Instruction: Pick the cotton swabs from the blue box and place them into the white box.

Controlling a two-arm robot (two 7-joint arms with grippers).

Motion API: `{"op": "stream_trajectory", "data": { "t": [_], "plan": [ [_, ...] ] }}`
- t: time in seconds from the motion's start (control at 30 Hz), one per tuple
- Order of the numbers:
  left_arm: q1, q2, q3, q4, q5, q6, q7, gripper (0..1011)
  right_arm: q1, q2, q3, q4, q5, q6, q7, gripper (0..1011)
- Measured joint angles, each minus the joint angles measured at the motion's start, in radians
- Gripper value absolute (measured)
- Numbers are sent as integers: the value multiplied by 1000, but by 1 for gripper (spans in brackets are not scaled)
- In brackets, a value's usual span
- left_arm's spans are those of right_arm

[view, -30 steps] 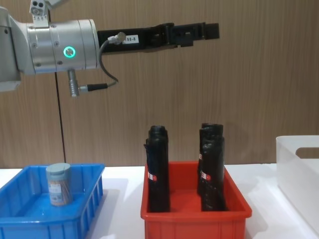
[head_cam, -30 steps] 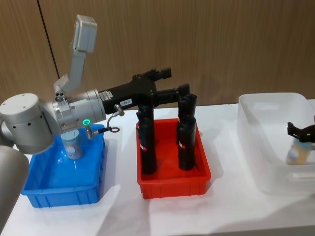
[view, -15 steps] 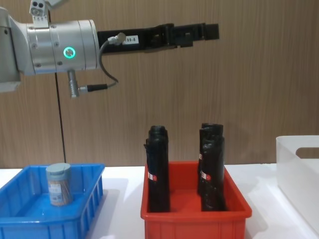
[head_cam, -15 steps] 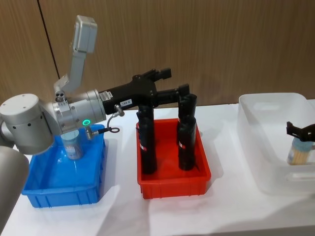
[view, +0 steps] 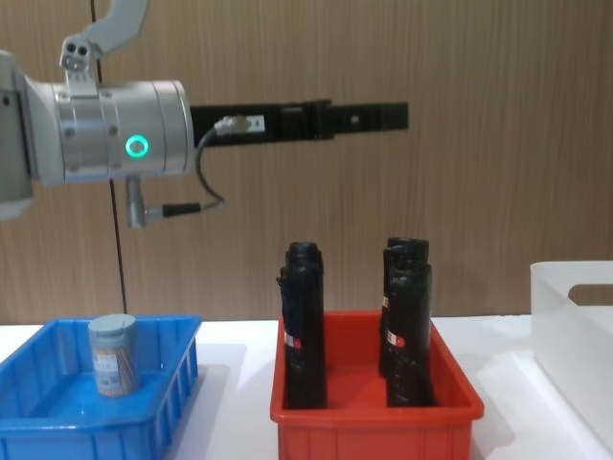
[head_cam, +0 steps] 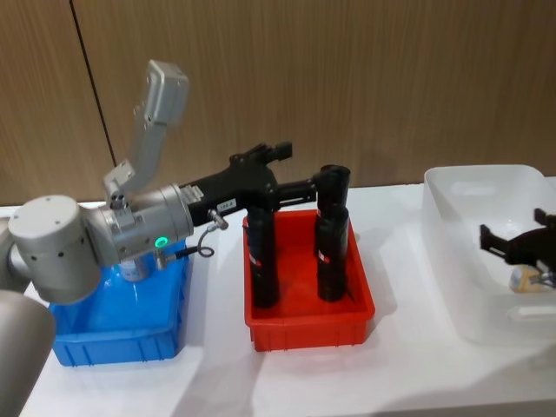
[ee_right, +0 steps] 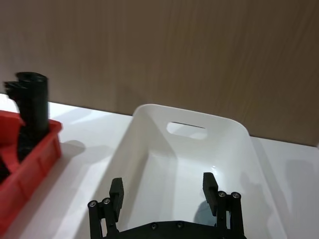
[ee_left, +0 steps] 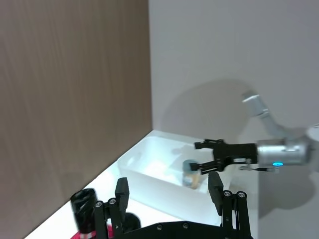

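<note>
One jar of cotton swabs [head_cam: 524, 278] lies in the white box [head_cam: 447, 261] at 3 o'clock under the wide right gripper [head_cam: 515, 236]; the left gripper [ee_left: 168, 181], also wide, points sideways high above the red bin, not over the upright jar [view: 115, 355] in the blue box [view: 57, 431] at 8 o'clock.

A white table [head_cam: 408, 373] stretches across your view, its far edge meeting a wood-panelled wall [head_cam: 391, 78], and it carries three containers in a row. On your robot's left, the blue box [head_cam: 113, 343] sits flat on the tabletop. Just beside it, with a narrow strip of bare table between, a red bin [head_cam: 308, 334] stands at the middle. Well apart on the right rests the white box [head_cam: 447, 261], taller than the other two, with its handle cut-out end toward the wall.
</note>
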Motion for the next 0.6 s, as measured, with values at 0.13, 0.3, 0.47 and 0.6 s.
{"op": "stream_trajectory", "data": {
  "t": [0.13,0.3,0.47,0.6],
  "plan": [
    [28,8,6,-26,17,-11,50,1003,-38,-3,-12,-47,12,-23,-8,1002],
    [61,16,14,-56,36,-25,109,1003,-82,-7,-26,-101,24,-49,-19,1002],
    [100,26,22,-92,59,-41,180,1003,-134,-12,-44,-168,38,-79,-30,1002],
    [128,34,29,-118,75,-53,233,1003,-172,-15,-56,-215,49,-102,-38,1002]
  ]
}}
